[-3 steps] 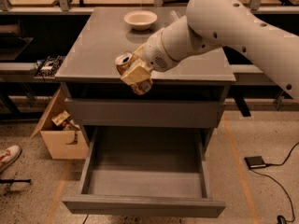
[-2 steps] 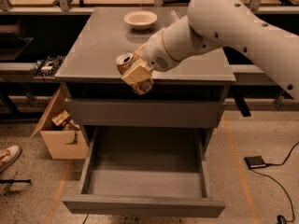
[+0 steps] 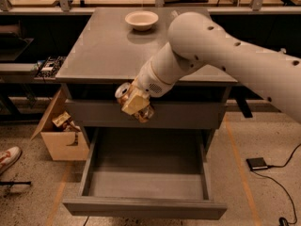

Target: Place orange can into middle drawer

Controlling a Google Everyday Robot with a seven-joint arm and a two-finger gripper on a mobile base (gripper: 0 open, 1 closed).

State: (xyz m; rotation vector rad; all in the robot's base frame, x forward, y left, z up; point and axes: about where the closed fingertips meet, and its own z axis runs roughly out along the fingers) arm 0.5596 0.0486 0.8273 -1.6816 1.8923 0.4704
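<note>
- One gripper point(image 3: 136, 103), at centre-left of the frame, has its fingers clamped narrowly on the orange can point(image 3: 123, 93). The can is tilted, with its silver top toward the upper left.
- Change: a second ago the can hung level with the front edge of the cabinet top point(image 3: 103, 51). It is now lower, in front of the upper grey front point(image 3: 188, 114).
- The middle drawer point(image 3: 146, 178) stands pulled out at lower centre of the frame.
- The can sits above the drawer's rear portion, well apart from its floor.
- Judgement: transport is mostly complete; further descent and release remain.
- The bowl point(image 3: 141, 20) at top centre is unmoved.
</note>
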